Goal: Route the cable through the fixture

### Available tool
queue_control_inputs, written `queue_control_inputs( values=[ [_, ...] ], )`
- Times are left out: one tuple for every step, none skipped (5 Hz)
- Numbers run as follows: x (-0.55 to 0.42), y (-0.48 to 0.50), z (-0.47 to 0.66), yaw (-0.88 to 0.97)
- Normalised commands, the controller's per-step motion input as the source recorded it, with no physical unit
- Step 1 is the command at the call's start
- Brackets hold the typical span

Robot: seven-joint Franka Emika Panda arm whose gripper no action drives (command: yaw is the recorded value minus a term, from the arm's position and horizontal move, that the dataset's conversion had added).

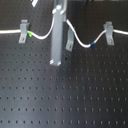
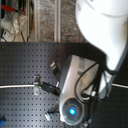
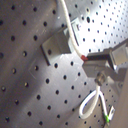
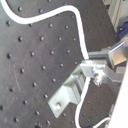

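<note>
Pinching the cable [image 3: 75,45] between closed jaws, my gripper [image 3: 86,60] sits just beside 1 fixture clip [image 3: 56,44], so I'd keep the cord taut and lower it squarely into the slot.

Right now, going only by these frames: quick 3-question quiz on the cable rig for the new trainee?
1. True or false: on the thin white cable, the small green band sits toward the first exterior view's left of the small blue band.
2. The cable lies over: A) a wooden bench B) a black perforated metal board C) a blue cloth.
3. Which band is nearer the grey metal clip at the first exterior view's right?

Key: 1 true; 2 B; 3 blue.
</note>
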Motion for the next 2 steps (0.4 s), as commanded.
queue_control_inputs(
  values=[
    [0.001, 0.011, 0.0, 0.0],
    [-0.107, 0.017, 0.1, 0.0]
  ],
)
